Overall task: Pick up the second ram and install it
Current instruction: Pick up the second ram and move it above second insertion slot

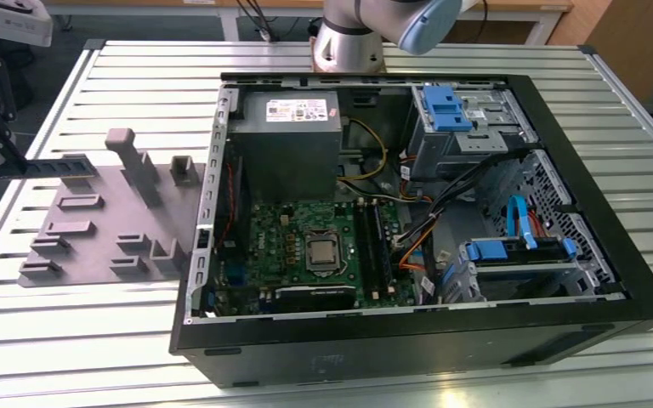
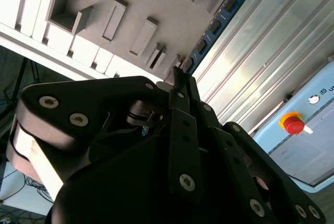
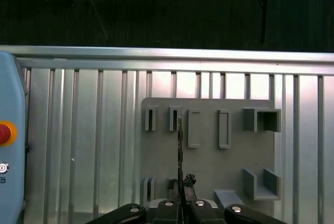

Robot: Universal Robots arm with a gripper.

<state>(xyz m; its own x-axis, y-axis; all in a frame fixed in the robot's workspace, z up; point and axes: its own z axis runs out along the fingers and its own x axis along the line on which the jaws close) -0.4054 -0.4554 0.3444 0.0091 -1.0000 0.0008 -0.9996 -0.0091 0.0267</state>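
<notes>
The second ram (image 1: pixel 64 165) is a slim dark-blue stick held level above the left part of the slatted table, over the far edge of the grey holder tray (image 1: pixel 88 234). My gripper (image 1: pixel 3 167) is shut on one end of it, at the exterior view's left edge. In the second wrist view the ram (image 2: pixel 216 23) sticks out past the black fingers (image 2: pixel 180 85) of the gripper (image 2: pixel 176 77). The first wrist view shows the ram (image 3: pixel 179 145) edge-on, rising from the gripper (image 3: pixel 181 185) above the tray (image 3: pixel 209 156). The green motherboard (image 1: pixel 303 242) with its long black slots (image 1: pixel 370 246) lies in the open case.
The open black computer case (image 1: pixel 417 340) fills the table's middle and right, with a grey power-supply box (image 1: pixel 286 127), blue drive brackets (image 1: pixel 445 106) and loose cables. The arm's base (image 1: pixel 347 47) stands behind it. A pendant with a red button (image 3: pixel 4 132) lies beside the tray.
</notes>
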